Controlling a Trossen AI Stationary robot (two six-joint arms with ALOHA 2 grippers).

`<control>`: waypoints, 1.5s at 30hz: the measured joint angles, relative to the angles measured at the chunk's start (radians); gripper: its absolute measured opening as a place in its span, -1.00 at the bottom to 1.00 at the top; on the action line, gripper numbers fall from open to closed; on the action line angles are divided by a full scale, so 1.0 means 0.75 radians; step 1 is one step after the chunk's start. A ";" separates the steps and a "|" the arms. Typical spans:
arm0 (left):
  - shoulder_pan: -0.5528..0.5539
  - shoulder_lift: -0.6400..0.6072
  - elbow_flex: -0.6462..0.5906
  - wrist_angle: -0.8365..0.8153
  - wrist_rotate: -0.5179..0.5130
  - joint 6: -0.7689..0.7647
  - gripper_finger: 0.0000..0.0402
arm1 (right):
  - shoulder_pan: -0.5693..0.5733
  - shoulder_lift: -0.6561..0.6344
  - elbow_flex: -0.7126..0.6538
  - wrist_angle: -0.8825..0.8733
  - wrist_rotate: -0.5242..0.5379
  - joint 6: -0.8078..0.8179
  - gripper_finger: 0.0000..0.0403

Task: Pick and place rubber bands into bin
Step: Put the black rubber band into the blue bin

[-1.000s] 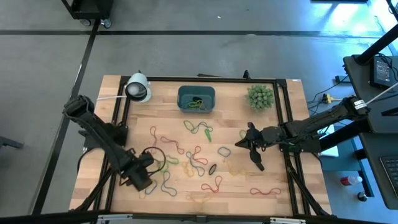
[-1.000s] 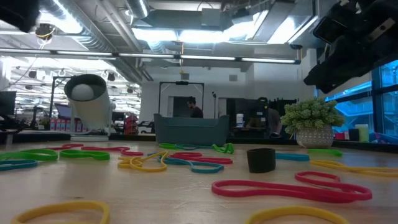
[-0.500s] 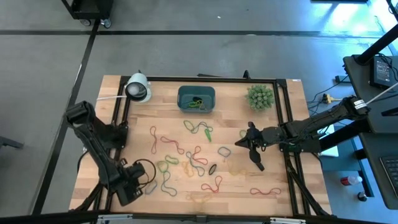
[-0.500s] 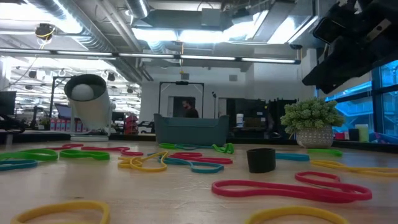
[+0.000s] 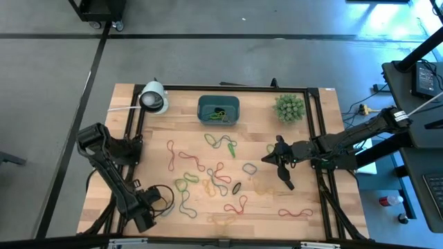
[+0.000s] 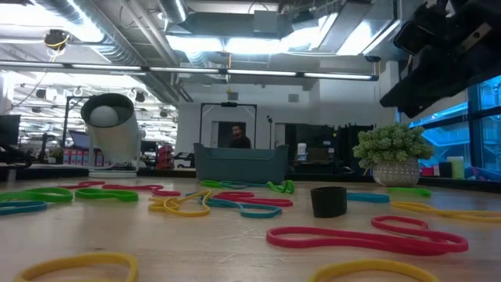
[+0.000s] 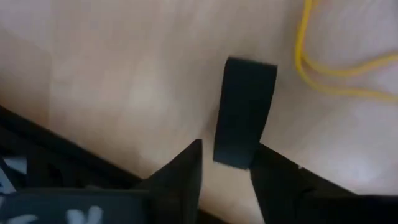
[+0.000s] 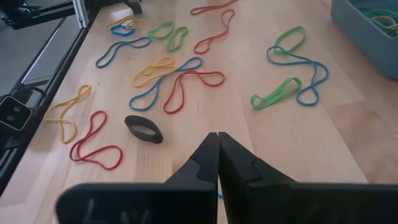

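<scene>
A: Big picture first: the table (image 5: 304, 221) is a pale wood top in a black frame, both arms reaching in from the sides.

B: Left gripper (image 5: 158, 205) sits low at the near left corner. In its wrist view the fingers (image 7: 177, 180) stand apart, a flat black piece between them. It looks like a band on the table, though that view is poor. Nothing is in its grasp.

A: Right gripper (image 5: 266, 160) hangs over the right half of the table, fingers (image 8: 208, 158) pressed together, empty.

B: Then the bin (image 5: 219, 109), teal, at the far edge in the middle, with a few bands inside, green and yellow.

A: Plant (image 5: 289, 108) to its right, white cylinder (image 5: 153, 97) to its left, both near the far edge.

B: And the bands (image 5: 208, 176) lie scattered across the middle and near side: red, green, yellow and blue loops, mostly between the two grippers.

A: One small black ring (image 8: 143, 129) lies among them, just ahead of the right gripper.
</scene>
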 joint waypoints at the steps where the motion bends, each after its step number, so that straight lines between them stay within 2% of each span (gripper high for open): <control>1: 0.005 0.000 0.000 0.000 0.019 0.002 -0.49 | 0.000 0.000 0.000 0.001 0.000 0.000 -0.97; 5: 0.026 -0.020 0.000 -0.001 0.042 0.022 -0.90 | 0.000 0.000 0.001 0.002 0.018 0.002 -0.97; 6: 0.033 -0.026 0.000 -0.004 0.041 0.023 -0.94 | 0.000 0.000 0.001 0.002 0.024 0.009 -0.97; 15: 0.137 -0.140 0.001 -0.026 0.034 0.057 -0.98 | 0.000 0.000 0.001 0.002 0.028 0.035 -0.97; 20: 0.215 -0.245 0.001 -0.025 -0.142 0.169 -0.98 | 0.000 0.000 0.001 0.002 0.032 0.036 -0.97; 26: 0.396 -0.342 0.002 -0.024 -0.375 0.532 -0.98 | 0.000 0.000 0.001 0.001 0.032 0.031 -0.97; 28: 0.497 -0.351 0.002 -0.023 -0.383 0.670 -0.99 | 0.000 0.000 0.001 -0.001 0.031 0.032 -0.97; 32: 0.730 -0.343 0.002 0.017 -0.302 1.006 -0.99 | 0.000 0.001 0.001 -0.003 0.031 0.035 -0.97; 39: 1.123 -0.325 0.007 0.267 -0.307 1.569 -0.99 | 0.000 0.001 0.001 -0.005 0.031 0.035 -0.97; 45: 1.418 -0.286 0.178 0.308 -0.361 1.928 -0.99 | 0.000 0.001 0.001 -0.004 0.031 0.030 -0.97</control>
